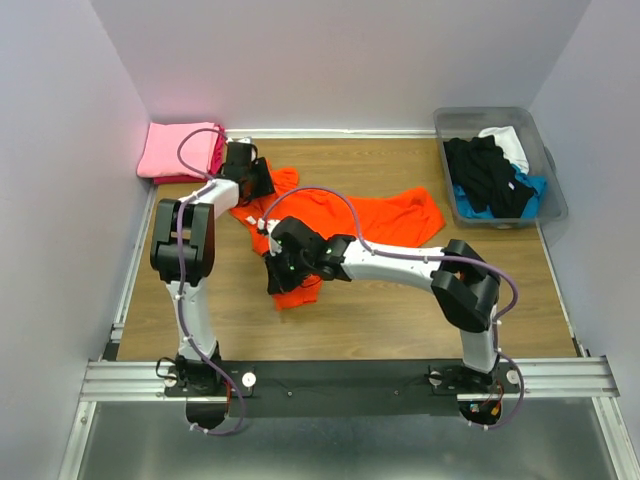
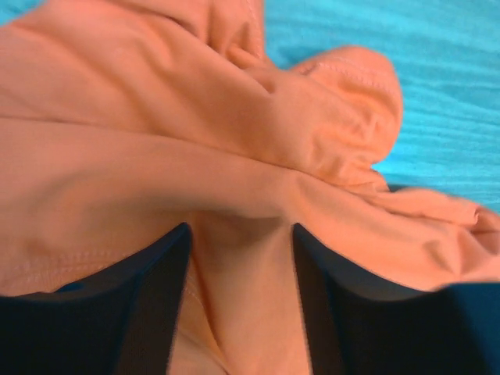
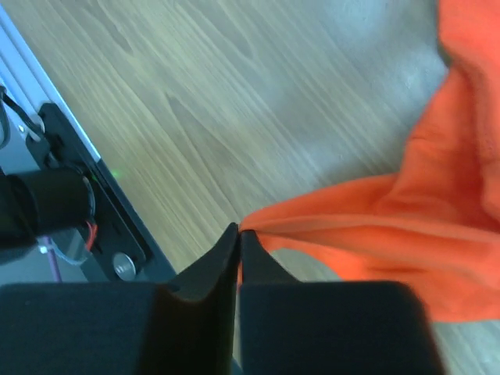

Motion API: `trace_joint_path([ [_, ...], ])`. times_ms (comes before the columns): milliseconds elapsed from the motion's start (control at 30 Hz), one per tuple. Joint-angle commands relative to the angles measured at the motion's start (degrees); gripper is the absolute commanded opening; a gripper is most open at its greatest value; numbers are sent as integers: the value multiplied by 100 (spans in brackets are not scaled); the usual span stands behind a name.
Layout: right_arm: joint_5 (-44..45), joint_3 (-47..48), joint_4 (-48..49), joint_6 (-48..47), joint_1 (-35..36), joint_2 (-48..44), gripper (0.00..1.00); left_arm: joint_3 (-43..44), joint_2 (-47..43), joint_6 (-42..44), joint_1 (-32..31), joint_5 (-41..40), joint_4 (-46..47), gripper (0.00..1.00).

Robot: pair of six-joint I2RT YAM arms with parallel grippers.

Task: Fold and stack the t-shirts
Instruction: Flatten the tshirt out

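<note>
1. Orange t-shirt (image 1: 370, 215) lies crumpled, left of the grey bin (image 1: 480, 111)
2. Right gripper (image 3: 239, 234) is clamped on a hem far from the bin, probably to stretch it flat
3. Left gripper (image 2: 241, 234) straddles another fold, jaws apart

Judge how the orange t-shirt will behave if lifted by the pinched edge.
Likely floppy: the orange t-shirt lies rumpled, and the edge pinched in the right gripper pulls into soft creases. Probably light, since that thin pinch holds it. It may bunch rather than slide: folds pile up between the fingers of the left gripper.
</note>
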Motion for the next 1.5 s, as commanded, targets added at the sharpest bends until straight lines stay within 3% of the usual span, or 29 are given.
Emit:
trace_joint_path([
  [0,61,269,-71,179,-32,32,27,-32,-462,240,212,168,43,70],
  [100,648,-2,-106,153,-50,-431,49,-435,-1182,284,230,-16,236,87],
  [167,914,-231,-132,126,-120,-740,52,-682,-1848,267,230,-87,281,91],
  [200,1098,-659,-167,187,-381,-1229,52,-944,-2357,223,230,-183,229,91],
  [467,1970,-1945,-396,276,-1814,-2481,52,-2800,-4976,-208,-138,-676,-412,91],
  [767,2049,-2439,-405,162,-3398,-2614,52,-4576,-7395,-911,-1299,-212,-1643,95],
  [967,1961,-2210,-396,109,-3811,-1955,52,-4762,-7513,-920,-1581,106,-1530,98],
  [1333,2031,-2069,-335,100,-4049,-1463,52,-4534,-6020,-621,-2011,-95,-976,98],
  [1467,2067,-2069,-326,118,-4128,-1384,52,-4401,-5414,-726,-2125,-149,-643,91],
])
